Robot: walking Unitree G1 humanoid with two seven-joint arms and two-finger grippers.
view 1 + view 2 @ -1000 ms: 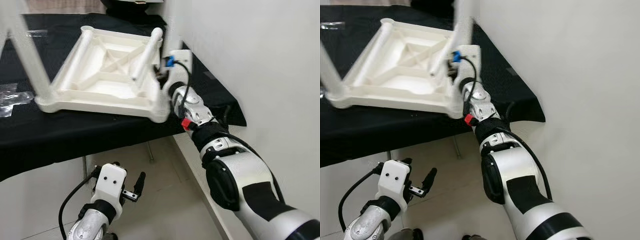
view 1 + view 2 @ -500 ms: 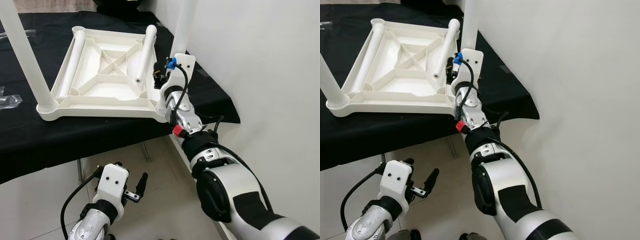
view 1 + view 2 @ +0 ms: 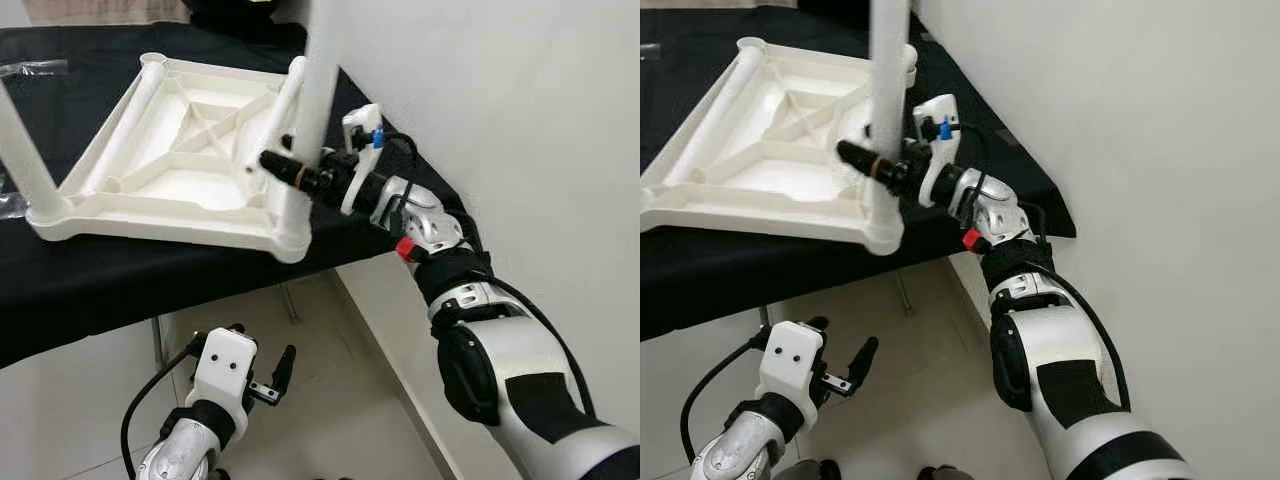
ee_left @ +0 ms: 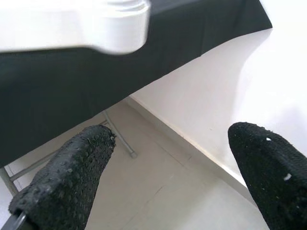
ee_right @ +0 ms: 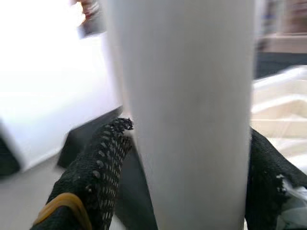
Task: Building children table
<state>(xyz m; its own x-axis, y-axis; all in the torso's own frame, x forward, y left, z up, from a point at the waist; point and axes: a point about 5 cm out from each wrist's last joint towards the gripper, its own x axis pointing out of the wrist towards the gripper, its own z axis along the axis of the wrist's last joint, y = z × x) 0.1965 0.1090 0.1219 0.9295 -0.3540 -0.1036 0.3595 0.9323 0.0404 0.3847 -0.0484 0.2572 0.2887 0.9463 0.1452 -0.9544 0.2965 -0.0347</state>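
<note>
A white plastic children's table (image 3: pixel 190 185) lies upside down on a black-covered table (image 3: pixel 120 290). One white leg (image 3: pixel 318 90) stands upright at its near right corner. My right gripper (image 3: pixel 287 168) reaches in from the wall side and is shut on this leg, which sits between the two black fingers (image 5: pixel 96 167) in the right wrist view. Another leg (image 3: pixel 22 150) stands at the near left corner. Two more white legs (image 3: pixel 150 110) lie along the underside. My left gripper (image 3: pixel 278 372) hangs low over the floor, its fingers (image 4: pixel 72 177) open.
A white wall (image 3: pixel 520 120) runs close along the right of the black table. Tiled floor (image 3: pixel 330 400) lies below, with a metal table leg (image 4: pixel 120 139) under the cloth. Clear plastic bags (image 3: pixel 40 68) lie at the far left of the black table.
My right wrist has turned, so its fingers now point leftward across the upright corner leg. The white table has shifted a little to the left. The left arm has stayed put.
</note>
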